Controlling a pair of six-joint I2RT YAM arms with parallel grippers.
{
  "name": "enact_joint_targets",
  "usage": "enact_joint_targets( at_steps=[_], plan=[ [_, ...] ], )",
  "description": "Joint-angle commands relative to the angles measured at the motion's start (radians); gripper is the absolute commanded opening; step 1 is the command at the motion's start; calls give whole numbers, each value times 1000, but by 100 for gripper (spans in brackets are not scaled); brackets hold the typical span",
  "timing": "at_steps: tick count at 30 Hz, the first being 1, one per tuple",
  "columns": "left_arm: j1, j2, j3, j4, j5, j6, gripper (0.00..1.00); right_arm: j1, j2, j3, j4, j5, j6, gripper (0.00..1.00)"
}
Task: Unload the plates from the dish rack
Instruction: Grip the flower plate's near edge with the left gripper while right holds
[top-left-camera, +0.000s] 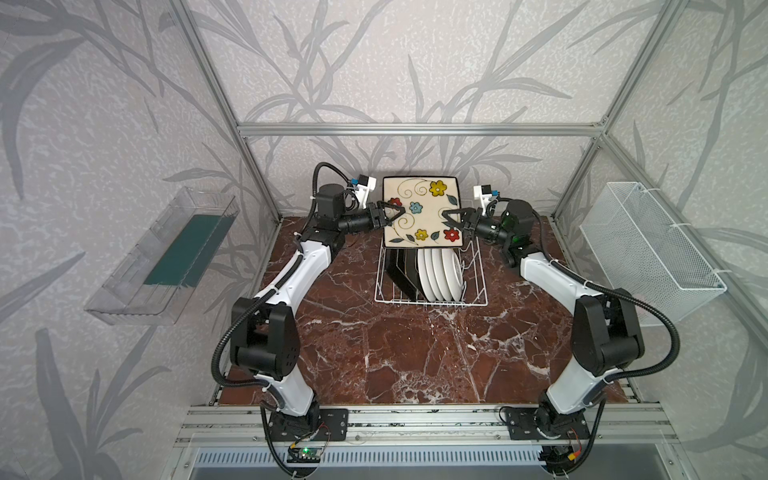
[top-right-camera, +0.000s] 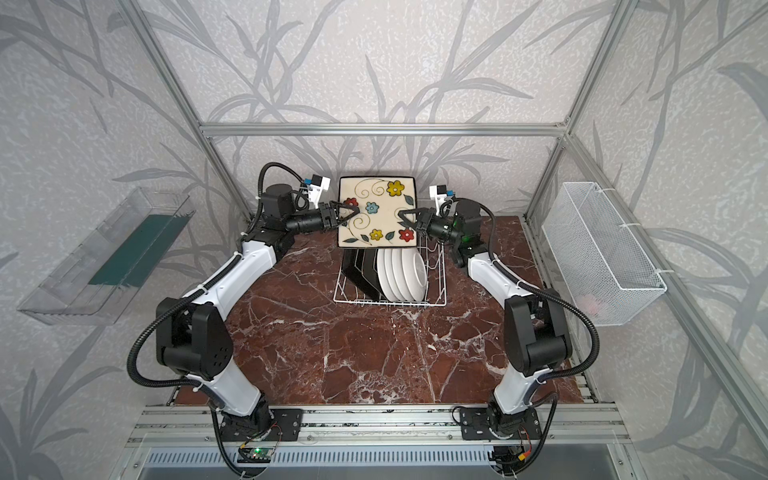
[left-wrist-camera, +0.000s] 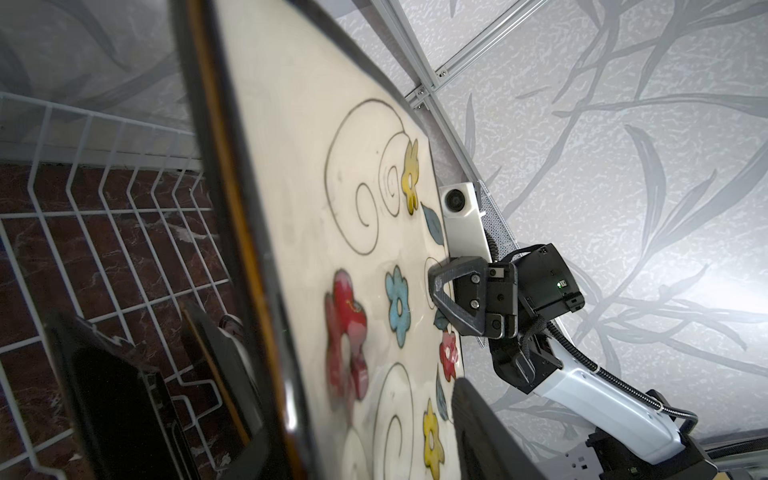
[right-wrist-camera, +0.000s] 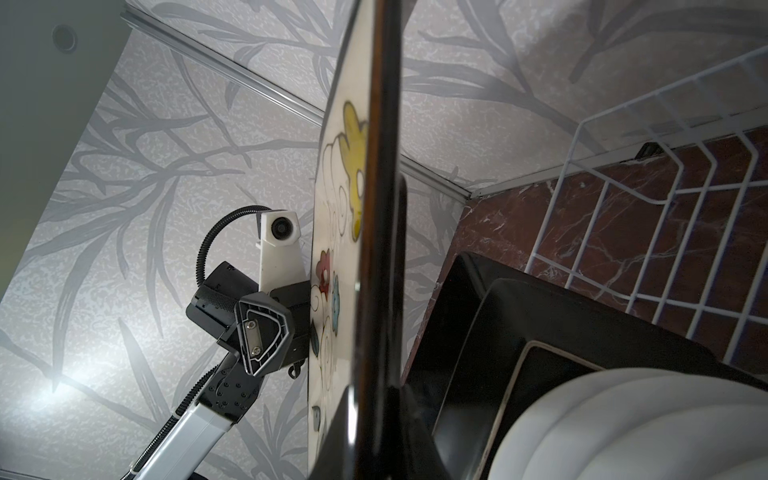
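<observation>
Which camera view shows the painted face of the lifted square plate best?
The top views: in both, the square plate shows its cream face almost whole, flowers clear. The left wrist view shows the plate steeply slanted and cut off; the right wrist view shows it almost edge-on, mostly dark rim.

Hanging between left gripper (top-left-camera: 398, 212) fingertips and right gripper (top-left-camera: 448, 216) fingertips: square plate (top-left-camera: 420, 210), standing upright, side edges lying inside both finger pairs. Sitting directly below fingertips: dish rack (top-left-camera: 432, 304), resting on table (top-left-camera: 374, 353). Standing on edge inside rack: other square plates (top-left-camera: 400, 272) beneath left fingertips, round plates (top-left-camera: 440, 274) beneath right fingertips.
</observation>
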Motion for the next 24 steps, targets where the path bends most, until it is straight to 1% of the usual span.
enact_joint_targets(
  at_steps=[1, 3, 8, 9, 12, 16, 19, 24],
  plan=[
    [-5, 0, -9, 45, 19, -21, 52, 0, -50, 51, 211, -7, 17, 0],
    [-5, 2, -7, 48, 17, -31, 49, -1, -50, 52, 204, -12, 12, 0],
    [-5, 12, -17, 126, 48, -94, 48, 2, -53, 56, 172, -17, -24, 0],
    [-5, 13, -18, 133, 53, -99, 48, 3, -53, 56, 135, -18, -29, 0],
    [-7, 16, -22, 130, 57, -100, 46, 3, -53, 54, 141, -20, -29, 0],
    [-7, 18, -21, 99, 53, -84, 45, 9, -43, 65, 139, -30, -28, 0],
    [-8, 18, -11, 47, 48, -52, 41, 17, -35, 72, 132, -35, -26, 0],
    [-13, 5, -11, -24, 33, 0, 37, 25, -25, 72, 133, -37, -26, 0]
  ],
)
